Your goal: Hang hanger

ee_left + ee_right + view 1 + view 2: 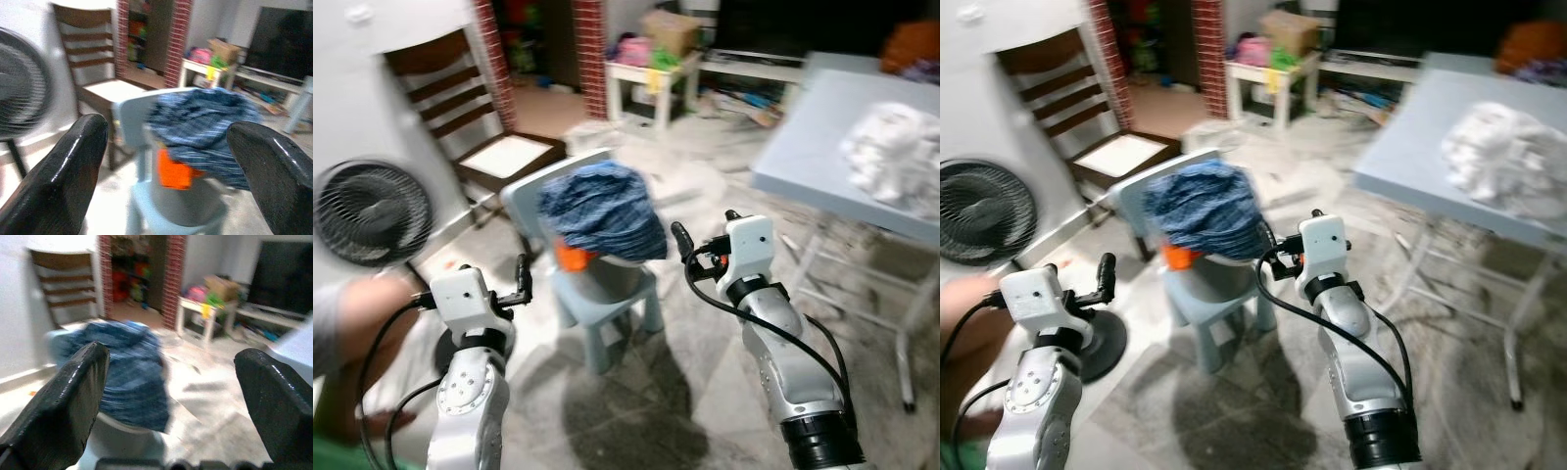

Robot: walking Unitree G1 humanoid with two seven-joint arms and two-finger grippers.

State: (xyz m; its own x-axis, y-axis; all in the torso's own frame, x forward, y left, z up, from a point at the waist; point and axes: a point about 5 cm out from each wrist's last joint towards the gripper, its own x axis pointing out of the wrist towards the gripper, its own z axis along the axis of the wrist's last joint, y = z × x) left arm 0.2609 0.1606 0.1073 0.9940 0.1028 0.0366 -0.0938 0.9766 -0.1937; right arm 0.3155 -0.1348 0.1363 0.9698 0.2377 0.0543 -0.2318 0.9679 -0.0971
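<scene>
A small pale-blue child's chair (607,328) stands on the floor ahead, with a grey bucket (607,279) on its seat. Blue checked cloth (602,211) is heaped over the bucket, and something orange (570,258) pokes out below it. I cannot make out a hanger. My left gripper (516,282) is raised left of the chair, open and empty, and looks at the cloth (200,122). My right gripper (690,245) is held just right of the cloth (122,372), also open and empty. The picture is blurred.
A person's arm (357,318) reaches in at the left, near a black floor fan (372,211). A dark wooden chair (460,98) stands behind the fan. A grey folding table (832,127) with a white cloth heap (891,152) is on the right. A small white table (651,73) stands at the back.
</scene>
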